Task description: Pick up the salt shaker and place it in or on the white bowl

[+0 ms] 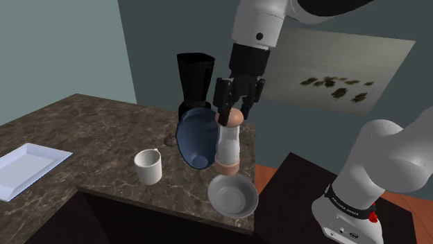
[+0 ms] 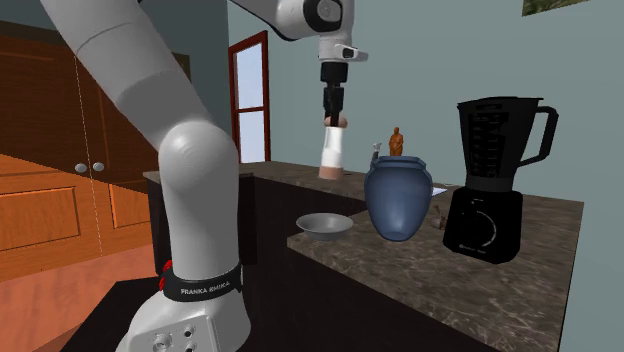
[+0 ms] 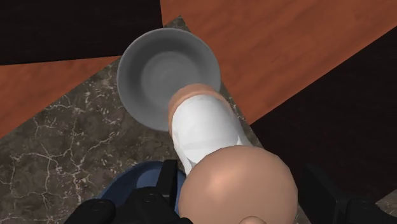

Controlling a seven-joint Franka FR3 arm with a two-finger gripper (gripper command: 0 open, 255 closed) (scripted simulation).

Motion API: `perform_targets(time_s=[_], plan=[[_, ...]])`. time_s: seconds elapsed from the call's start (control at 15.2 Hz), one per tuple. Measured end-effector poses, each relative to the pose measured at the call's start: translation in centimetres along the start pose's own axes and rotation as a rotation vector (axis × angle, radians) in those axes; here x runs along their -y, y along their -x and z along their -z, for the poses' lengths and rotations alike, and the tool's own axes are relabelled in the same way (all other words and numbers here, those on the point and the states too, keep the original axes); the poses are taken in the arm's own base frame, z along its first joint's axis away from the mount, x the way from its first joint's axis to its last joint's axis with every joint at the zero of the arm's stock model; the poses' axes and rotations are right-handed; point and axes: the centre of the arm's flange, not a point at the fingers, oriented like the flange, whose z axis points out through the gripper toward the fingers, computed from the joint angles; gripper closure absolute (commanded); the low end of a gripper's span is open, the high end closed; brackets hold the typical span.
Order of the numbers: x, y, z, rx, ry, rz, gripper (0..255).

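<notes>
Gripping the salt shaker (image 1: 227,142) by its rounded tan top, the black gripper (image 1: 233,114) holds it upright; in the shoulder view the pale bowl (image 1: 233,195) sits at its 6 o'clock, 1 blue vase (image 1: 196,137) at 9 o'clock.

White, tan-capped salt shaker (image 1: 227,142) stands upright — just beside the shallow grey bowl (image 1: 233,195).

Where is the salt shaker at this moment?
In the shoulder view, the salt shaker hangs upright in the gripper, right of the blue vase, near the bowl.
</notes>
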Motion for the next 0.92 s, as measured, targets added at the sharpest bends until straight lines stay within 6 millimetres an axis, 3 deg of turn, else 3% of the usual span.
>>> perform_targets(time_s=[0.2, 0.33, 0.92], plan=[[-2.1, 2.8, 1.6, 0.001, 0.0, -0.001, 255], [-2.7, 3.5, 1.5, 0.001, 0.0, 0.0, 255], [-3.7, 3.7, -2.9, 0.002, 0.0, 0.0, 255]])
